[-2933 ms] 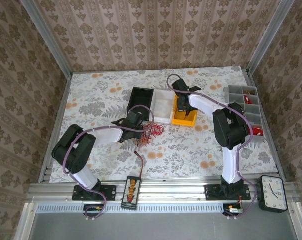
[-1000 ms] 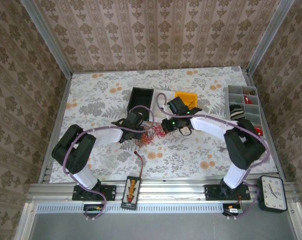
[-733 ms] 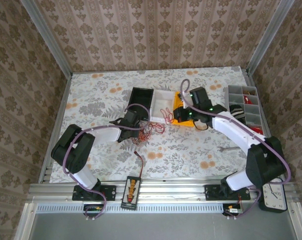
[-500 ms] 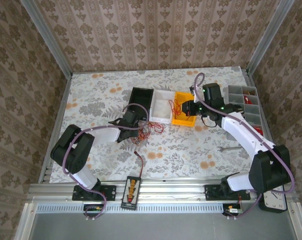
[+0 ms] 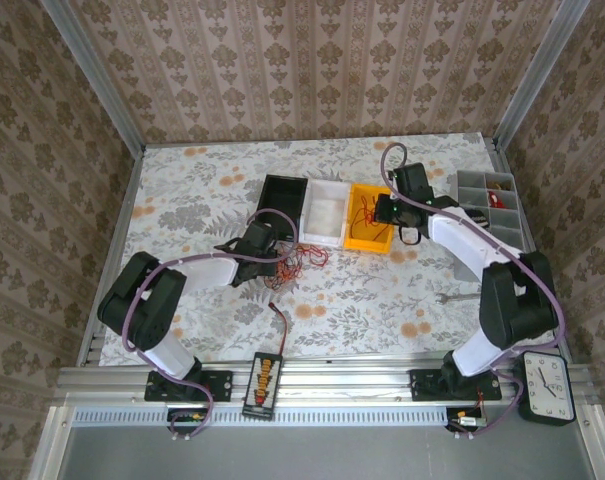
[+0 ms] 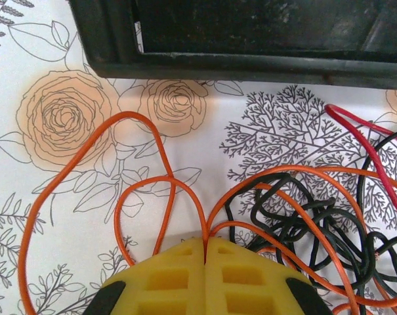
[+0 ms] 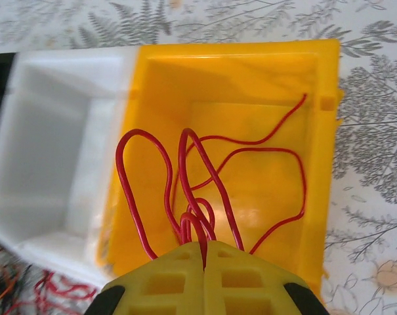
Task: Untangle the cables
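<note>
A tangle of red, orange and dark cables (image 5: 297, 258) lies on the flowered table in front of the black bin (image 5: 282, 200). My left gripper (image 5: 267, 256) rests at its left edge. In the left wrist view the left gripper (image 6: 205, 243) is shut on a thin orange wire (image 6: 142, 131), with black wires (image 6: 303, 216) bunched to the right. My right gripper (image 5: 374, 212) hangs over the yellow bin (image 5: 370, 242). In the right wrist view the right gripper (image 7: 204, 247) is shut on a red cable (image 7: 205, 164) whose loops dangle into the yellow bin (image 7: 323, 131).
A white bin (image 5: 325, 212) sits between the black and yellow ones. At the right edge stands a grey parts organizer (image 5: 492, 215), and a small wrench (image 5: 452, 297) lies in front of it. A black socket board (image 5: 264, 380) with its short lead is at the near edge, and a clock (image 5: 547, 385) at the near right.
My right gripper came to the tangle, shut on a red cable and carried it back right over the yellow bin. My left gripper stayed holding the pile, which has thinned.
</note>
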Robot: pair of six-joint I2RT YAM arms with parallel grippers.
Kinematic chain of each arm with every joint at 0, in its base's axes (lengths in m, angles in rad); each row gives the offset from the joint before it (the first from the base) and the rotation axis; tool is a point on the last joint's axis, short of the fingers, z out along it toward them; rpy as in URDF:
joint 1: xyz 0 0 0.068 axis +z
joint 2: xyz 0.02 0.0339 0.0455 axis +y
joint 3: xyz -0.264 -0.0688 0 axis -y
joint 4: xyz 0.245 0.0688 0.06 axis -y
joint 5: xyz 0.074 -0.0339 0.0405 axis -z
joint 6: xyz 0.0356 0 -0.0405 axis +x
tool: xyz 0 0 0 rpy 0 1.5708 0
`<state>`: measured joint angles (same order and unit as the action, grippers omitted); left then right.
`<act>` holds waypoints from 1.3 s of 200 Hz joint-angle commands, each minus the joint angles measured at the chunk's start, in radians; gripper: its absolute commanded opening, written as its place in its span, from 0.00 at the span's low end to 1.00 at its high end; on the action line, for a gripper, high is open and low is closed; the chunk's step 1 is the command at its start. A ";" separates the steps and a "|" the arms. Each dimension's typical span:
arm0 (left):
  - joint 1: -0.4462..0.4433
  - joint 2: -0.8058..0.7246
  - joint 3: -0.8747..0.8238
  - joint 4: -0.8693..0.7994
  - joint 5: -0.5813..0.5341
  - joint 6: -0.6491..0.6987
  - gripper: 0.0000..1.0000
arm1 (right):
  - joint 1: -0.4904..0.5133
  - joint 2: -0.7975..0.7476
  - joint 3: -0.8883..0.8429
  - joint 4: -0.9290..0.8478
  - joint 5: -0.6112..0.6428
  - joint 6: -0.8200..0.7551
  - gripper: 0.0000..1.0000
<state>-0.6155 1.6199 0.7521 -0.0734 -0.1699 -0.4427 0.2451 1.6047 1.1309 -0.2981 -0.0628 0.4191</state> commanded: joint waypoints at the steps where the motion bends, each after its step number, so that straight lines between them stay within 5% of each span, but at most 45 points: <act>1: 0.000 -0.020 -0.015 -0.023 0.065 0.036 0.00 | -0.006 0.027 0.059 -0.024 0.092 0.015 0.12; 19: 0.002 -0.029 -0.028 0.001 0.096 0.047 0.00 | -0.003 0.024 0.057 -0.019 0.063 0.003 0.35; 43: 0.003 -0.038 -0.047 0.042 0.132 0.061 0.00 | 0.044 -0.024 0.025 -0.018 0.055 -0.052 0.43; 79: 0.005 -0.034 -0.059 0.075 0.163 0.071 0.00 | 0.169 -0.074 -0.057 -0.008 -0.105 -0.142 0.43; 130: 0.007 -0.029 -0.056 0.067 0.152 0.064 0.00 | 0.351 0.068 -0.040 -0.041 -0.132 -0.180 0.46; 220: 0.007 -0.052 -0.076 0.063 0.140 0.055 0.00 | 0.363 0.319 0.124 -0.084 -0.077 -0.203 0.48; 260: 0.007 -0.062 -0.083 0.064 0.136 0.053 0.00 | 0.363 0.366 0.141 -0.075 -0.069 -0.211 0.39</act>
<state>-0.6079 1.5856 0.6891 0.0143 -0.0444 -0.3954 0.6106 1.9415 1.2491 -0.3584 -0.1448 0.2260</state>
